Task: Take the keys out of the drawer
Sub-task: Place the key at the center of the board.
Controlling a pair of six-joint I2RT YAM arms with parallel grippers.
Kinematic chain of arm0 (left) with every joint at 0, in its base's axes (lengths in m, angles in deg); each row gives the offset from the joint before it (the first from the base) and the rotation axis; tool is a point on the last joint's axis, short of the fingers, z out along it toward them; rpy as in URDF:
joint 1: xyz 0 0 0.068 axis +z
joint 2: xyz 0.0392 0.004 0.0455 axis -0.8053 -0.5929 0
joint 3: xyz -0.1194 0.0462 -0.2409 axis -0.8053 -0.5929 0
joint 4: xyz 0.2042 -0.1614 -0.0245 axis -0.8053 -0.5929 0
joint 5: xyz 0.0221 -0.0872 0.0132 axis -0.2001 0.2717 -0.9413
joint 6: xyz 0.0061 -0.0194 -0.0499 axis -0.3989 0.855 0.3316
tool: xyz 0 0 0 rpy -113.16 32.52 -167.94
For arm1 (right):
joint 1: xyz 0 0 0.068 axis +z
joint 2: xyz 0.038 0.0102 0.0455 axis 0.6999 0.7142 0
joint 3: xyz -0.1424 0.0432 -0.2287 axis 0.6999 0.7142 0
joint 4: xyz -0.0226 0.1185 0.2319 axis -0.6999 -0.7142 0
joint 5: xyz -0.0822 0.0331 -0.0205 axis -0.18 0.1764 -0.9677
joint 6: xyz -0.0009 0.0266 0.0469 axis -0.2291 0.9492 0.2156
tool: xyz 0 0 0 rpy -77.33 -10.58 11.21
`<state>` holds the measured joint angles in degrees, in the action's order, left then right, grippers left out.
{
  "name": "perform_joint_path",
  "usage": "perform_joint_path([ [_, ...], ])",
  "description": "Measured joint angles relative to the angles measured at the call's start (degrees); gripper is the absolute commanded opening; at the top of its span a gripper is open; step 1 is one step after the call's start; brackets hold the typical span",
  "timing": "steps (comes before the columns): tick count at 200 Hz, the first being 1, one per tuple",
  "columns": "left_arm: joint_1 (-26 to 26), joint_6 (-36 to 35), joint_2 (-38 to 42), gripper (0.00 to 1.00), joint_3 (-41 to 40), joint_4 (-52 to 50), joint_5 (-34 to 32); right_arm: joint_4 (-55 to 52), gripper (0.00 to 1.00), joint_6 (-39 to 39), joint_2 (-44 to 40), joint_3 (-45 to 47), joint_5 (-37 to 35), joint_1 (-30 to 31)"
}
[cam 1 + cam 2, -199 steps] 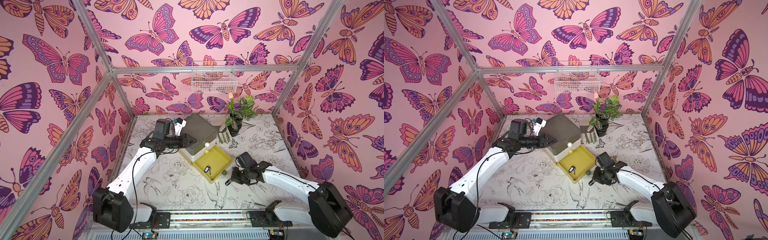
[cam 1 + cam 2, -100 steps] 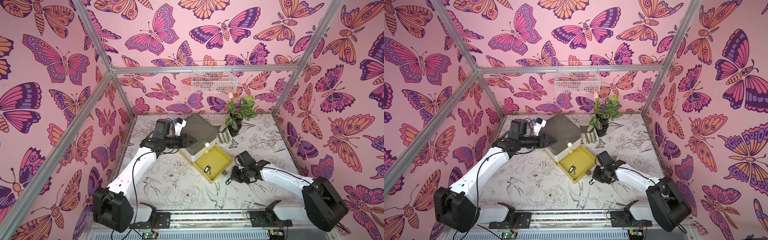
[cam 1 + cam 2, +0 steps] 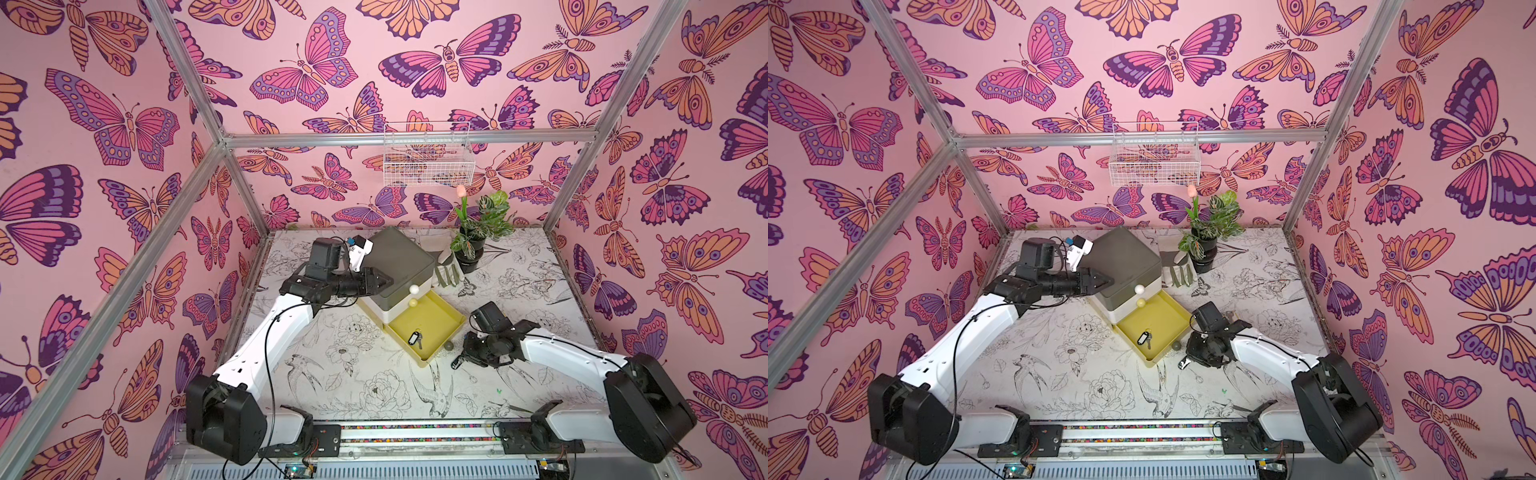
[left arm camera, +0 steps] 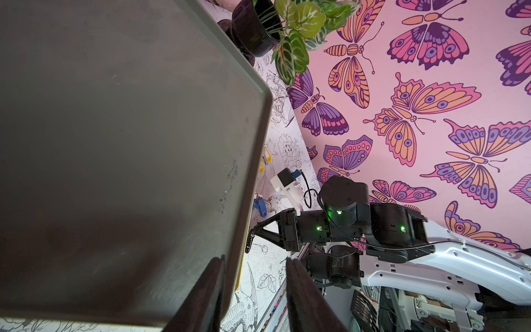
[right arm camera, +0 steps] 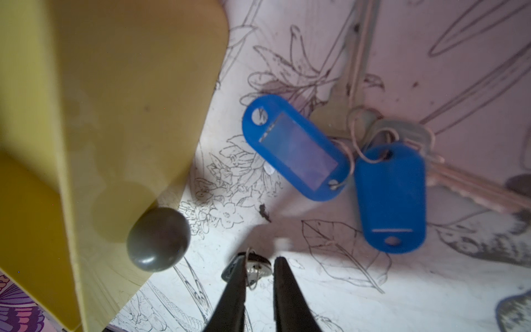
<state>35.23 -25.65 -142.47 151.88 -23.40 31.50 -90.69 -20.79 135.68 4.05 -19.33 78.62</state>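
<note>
Right wrist view: your right tool (image 5: 261,260) sat parted at a key (image 5: 258,267) on the surface (image 5: 316,301) beside blue-tagged keys (image 5: 296,149); black-tagged key (image 3: 413,338) lay in the yellow drawer (image 3: 432,324); left tool (image 3: 386,283) hovered part open over the drawer unit (image 3: 399,257).

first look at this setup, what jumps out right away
The pink butterfly wallpaper on the walls grabs the eye first. Next is the bright yellow drawer pulled out of the grey drawer unit mid-table, one black-tagged key lying in it. In the right wrist view, two blue-tagged keys lie on the table beside that drawer, just ahead of the open right end effector.
</note>
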Motion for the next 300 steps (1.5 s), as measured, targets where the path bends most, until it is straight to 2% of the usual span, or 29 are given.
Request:
perform_joint_path([
  [83,0.0,0.0,0.0,0.4,0.0,0.0,0.0,-1.31,0.36,0.02,-2.12,-0.11,-0.9,-0.04],
  [133,0.0,0.0,0.0,0.4,0.0,0.02,0.0,-3.26,0.47,-0.02,-4.55,-0.13,-1.55,-0.04],
  [191,0.0,0.0,0.0,0.4,0.0,0.0,-0.24,-7.54,0.47,-0.7,-7.89,-1.33,-3.08,-0.04],
  [247,0.0,-0.55,0.02,0.4,0.0,-0.15,-2.45,-15.76,0.47,-3.69,-12.92,-9.9,-4.63,-0.04],
  [300,0.0,-3.76,0.02,0.4,2.38,-2.93,-6.1,-16.79,0.46,-4.28,-6.32,-18.71,-3.67,3.54],
])
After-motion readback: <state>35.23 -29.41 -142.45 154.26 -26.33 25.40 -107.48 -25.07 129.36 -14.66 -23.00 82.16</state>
